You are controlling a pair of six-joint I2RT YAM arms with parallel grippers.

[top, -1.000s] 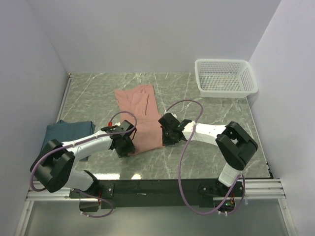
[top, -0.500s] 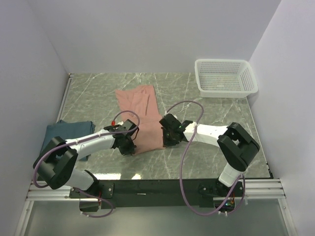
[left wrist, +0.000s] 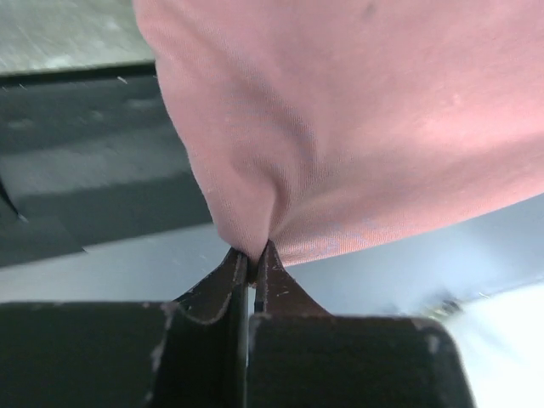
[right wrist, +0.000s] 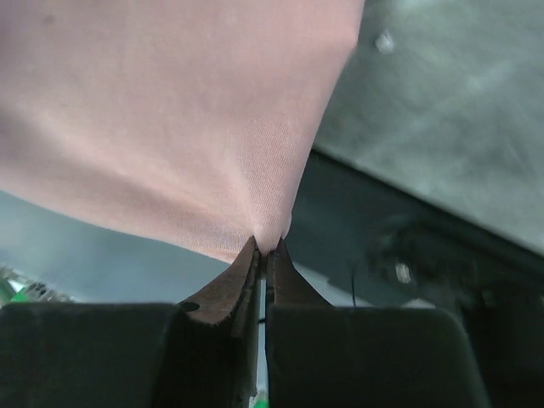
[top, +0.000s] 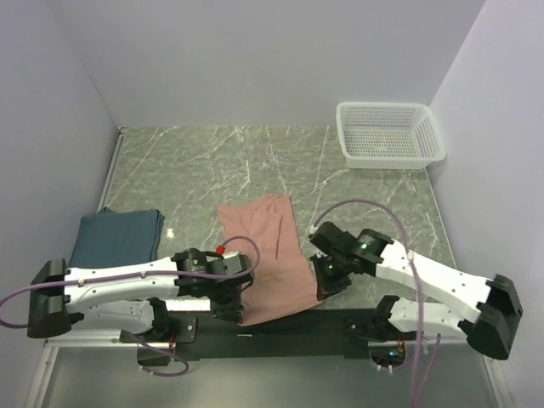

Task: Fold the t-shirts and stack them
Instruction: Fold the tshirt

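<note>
The salmon-pink t-shirt lies as a long folded strip from mid-table to over the near table edge. My left gripper is shut on its near left corner, pinching the cloth between the fingertips. My right gripper is shut on its near right corner, with the cloth pinched at the tips. Both corners hang past the front edge. The dark teal-blue t-shirt lies folded at the left side of the table, apart from both grippers.
A white mesh basket stands at the back right corner. The black front rail runs under the held shirt edge. Walls close in the table on the left, back and right.
Both grippers pulled back toward the near edge, dragging the pink shirt toward me. Its far end left the back of the table and its near edge now overhangs the front.
</note>
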